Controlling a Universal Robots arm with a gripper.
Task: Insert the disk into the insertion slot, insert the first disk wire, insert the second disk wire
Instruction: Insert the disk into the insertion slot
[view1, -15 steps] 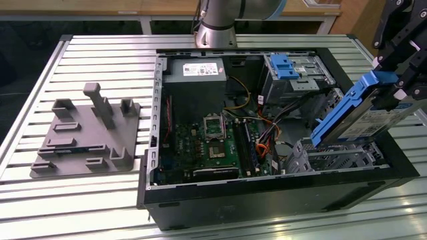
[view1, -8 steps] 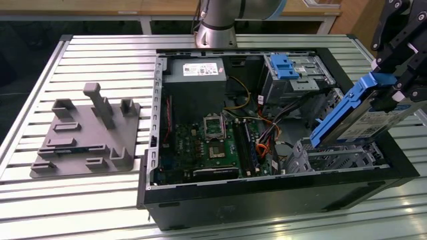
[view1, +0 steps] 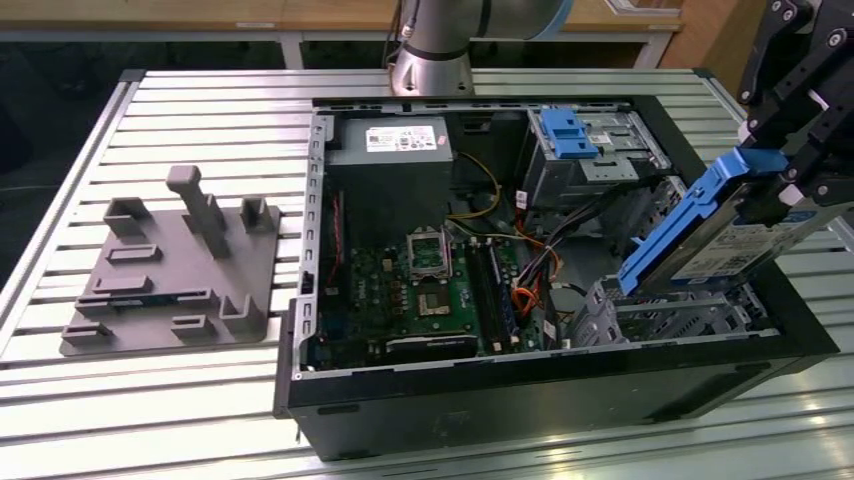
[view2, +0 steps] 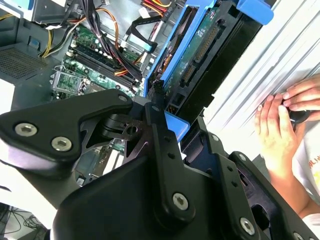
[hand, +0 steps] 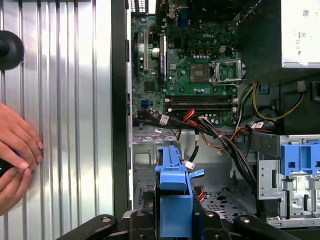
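My gripper (view1: 785, 192) is shut on the disk (view1: 731, 238), a grey drive with a white label in a bright blue carrier. I hold it steeply tilted over the front right corner of the open computer case. Its lower end hangs just above the insertion slot (view1: 678, 312), a low silver perforated cage. In the first wrist view the blue carrier (hand: 173, 186) stands between my black fingers (hand: 141, 222), over the silver cage (hand: 143, 156). In the second wrist view the disk (view2: 200, 55) shows its connector edge. Loose orange and black wires (hand: 210, 131) lie beside the cage.
A taller silver cage with a blue clip (view1: 577, 135) stands at the case's back right. The motherboard (view1: 427, 290) fills the middle. A grey fixture plate (view1: 174, 270) lies on the slatted table at the exterior view's left. A person's hands (hand: 15, 155) rest on the table beside the case.
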